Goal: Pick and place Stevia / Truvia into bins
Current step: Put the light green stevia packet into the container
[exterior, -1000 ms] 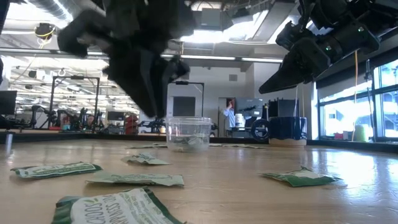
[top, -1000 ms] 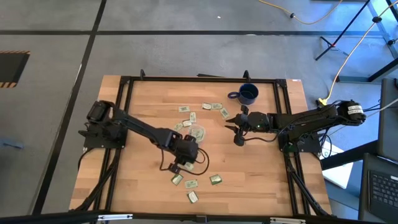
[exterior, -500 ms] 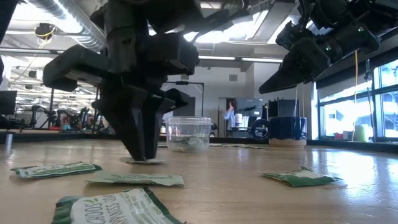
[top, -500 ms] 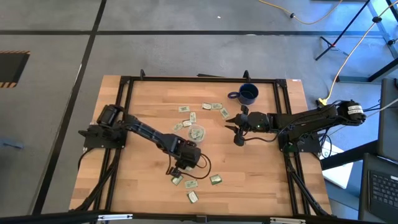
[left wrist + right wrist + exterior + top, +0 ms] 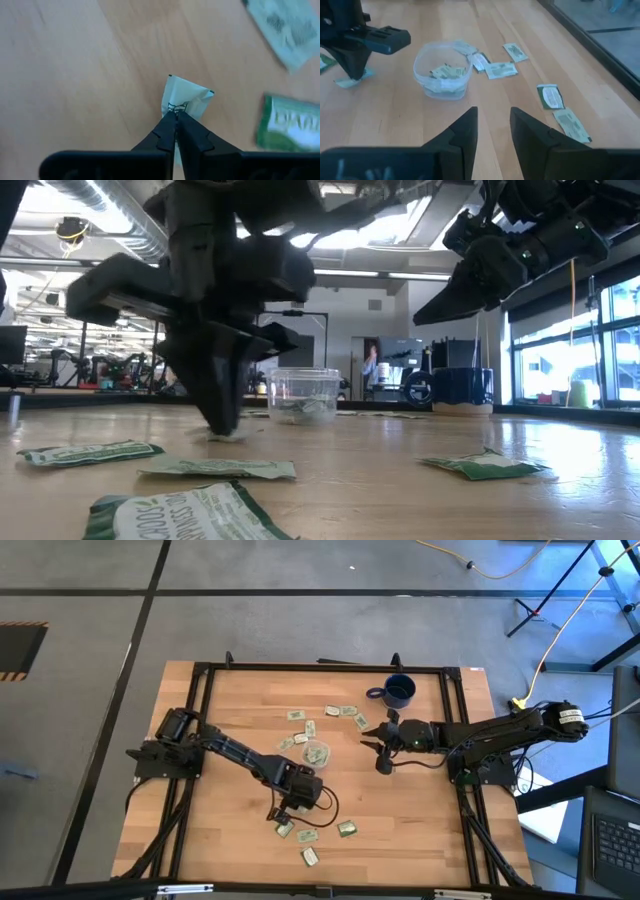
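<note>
Several pale green and white Stevia sachets lie flat on the wooden table, some near the front edge (image 5: 306, 836) and some farther back (image 5: 340, 711). A clear plastic cup (image 5: 316, 753) (image 5: 303, 395) with a few sachets in it stands mid-table. My left gripper (image 5: 283, 812) (image 5: 222, 430) is down at the table, shut on one pale sachet (image 5: 187, 97). My right gripper (image 5: 378, 745) (image 5: 492, 125) hangs open above the table to the right of the cup, with nothing between its fingers. My left gripper pinches the pale sachet (image 5: 175, 106) between its two fingertips. The fingers come from above, pointing steeply down. The sachet is buckled where they meet, its free end (image 5: 192, 90) spreads out beyond the tips, and it rests on the table (image 5: 232, 438).
A dark blue mug (image 5: 399, 691) stands at the far right of the table. Loose sachets lie close around my left gripper (image 5: 290, 125) (image 5: 220, 468). A black frame (image 5: 200, 740) runs around the tabletop. Bare wood lies at the near right.
My left gripper has gone down to the table and a little toward its near edge. Its open fingers then shut on the pale sachet, which still lies on the table.
</note>
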`<action>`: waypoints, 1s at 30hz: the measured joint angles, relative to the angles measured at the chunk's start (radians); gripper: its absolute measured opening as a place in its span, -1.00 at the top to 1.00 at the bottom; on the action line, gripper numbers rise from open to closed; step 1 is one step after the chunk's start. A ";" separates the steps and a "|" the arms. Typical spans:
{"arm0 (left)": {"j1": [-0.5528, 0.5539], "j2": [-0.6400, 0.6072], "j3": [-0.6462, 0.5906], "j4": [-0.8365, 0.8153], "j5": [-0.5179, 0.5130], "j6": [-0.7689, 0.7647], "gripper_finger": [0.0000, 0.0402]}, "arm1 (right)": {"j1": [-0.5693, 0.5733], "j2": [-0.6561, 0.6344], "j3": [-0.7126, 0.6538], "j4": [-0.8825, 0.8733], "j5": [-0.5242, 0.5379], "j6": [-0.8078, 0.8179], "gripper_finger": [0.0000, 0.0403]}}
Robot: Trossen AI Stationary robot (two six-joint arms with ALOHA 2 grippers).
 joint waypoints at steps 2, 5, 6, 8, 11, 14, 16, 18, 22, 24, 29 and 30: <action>0.001 -0.025 -0.003 -0.028 -0.004 0.000 0.98 | 0.000 0.000 0.000 0.003 0.000 0.000 0.41; 0.005 -0.085 -0.002 -0.050 -0.023 0.000 0.97 | 0.000 0.000 0.000 0.003 0.000 -0.001 0.41; 0.007 -0.103 -0.002 -0.048 -0.036 0.000 0.96 | 0.000 0.000 0.000 0.003 0.000 0.000 0.41; 0.014 -0.145 -0.002 -0.049 -0.063 0.006 0.94 | 0.000 0.000 0.000 0.005 0.000 0.000 0.41; 0.033 -0.214 0.001 -0.019 -0.148 0.025 0.93 | 0.000 0.000 0.000 0.005 -0.001 0.024 0.41; 0.060 -0.255 0.001 0.013 -0.307 0.030 0.95 | 0.002 0.000 0.000 0.003 -0.002 0.046 0.41; 0.089 -0.267 0.001 0.035 -0.362 0.036 0.96 | 0.002 0.000 0.000 0.001 -0.002 0.047 0.41; 0.125 -0.268 0.001 0.059 -0.360 0.057 0.96 | 0.002 0.000 0.000 0.000 -0.003 0.048 0.41; 0.198 -0.238 0.001 0.077 -0.317 0.082 0.93 | 0.002 0.000 0.000 -0.003 -0.004 0.050 0.41; 0.229 -0.222 0.001 0.077 -0.304 0.083 0.92 | 0.004 0.000 0.000 -0.006 -0.005 0.050 0.41; 0.278 -0.178 0.001 0.082 -0.243 0.083 0.93 | 0.008 0.000 0.000 -0.013 -0.011 0.049 0.41; 0.282 -0.172 0.001 0.075 -0.240 0.083 0.93 | 0.008 0.000 0.000 -0.016 -0.012 0.048 0.41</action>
